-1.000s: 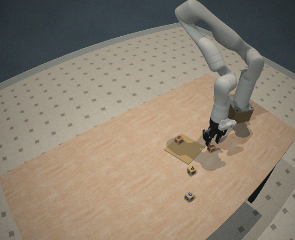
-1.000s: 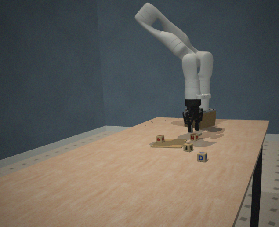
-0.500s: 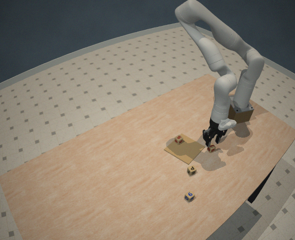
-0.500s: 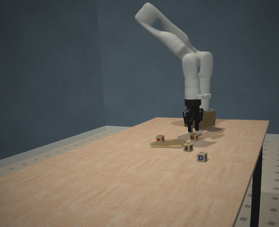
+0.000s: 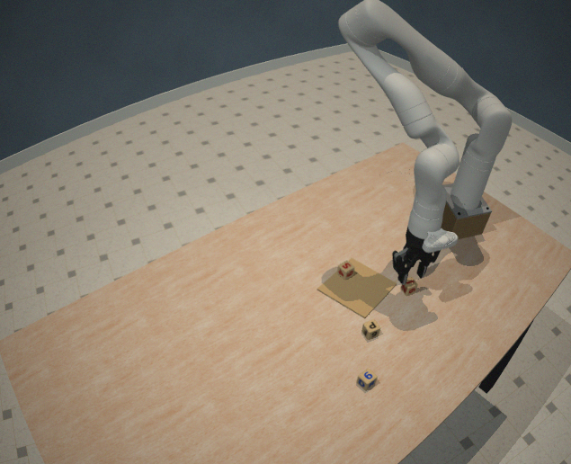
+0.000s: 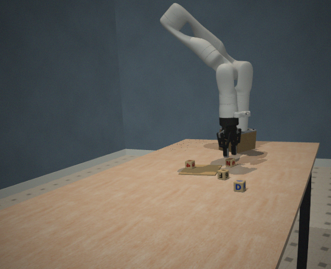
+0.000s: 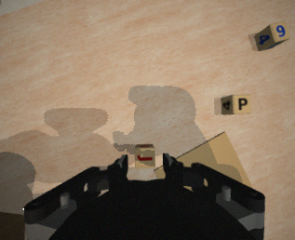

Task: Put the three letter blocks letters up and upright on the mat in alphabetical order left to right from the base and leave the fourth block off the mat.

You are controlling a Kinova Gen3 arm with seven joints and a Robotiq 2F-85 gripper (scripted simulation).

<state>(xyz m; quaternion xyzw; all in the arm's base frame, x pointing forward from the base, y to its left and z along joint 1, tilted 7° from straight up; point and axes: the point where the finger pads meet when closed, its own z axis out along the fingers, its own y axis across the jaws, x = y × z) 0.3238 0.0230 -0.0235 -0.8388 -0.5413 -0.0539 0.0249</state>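
Note:
My gripper [image 5: 409,277] hangs straight down just above a wooden block with red marks [image 5: 408,287], fingers partly spread and holding nothing. That block rests on the table just off the mat's edge nearest the robot base, and it shows between my fingertips in the wrist view [image 7: 145,155]; I cannot read its top mark. The tan mat [image 5: 357,290] lies flat. A second red-marked block [image 5: 345,269] sits on the mat's far corner. A block with a black P on top [image 5: 370,329] and a block with a blue 6 on top [image 5: 367,380] lie off the mat.
The robot's base box [image 5: 468,219] stands behind the gripper near the table's far end. The table's right edge [image 6: 310,179] runs several block widths from the blue-marked block [image 6: 239,185].

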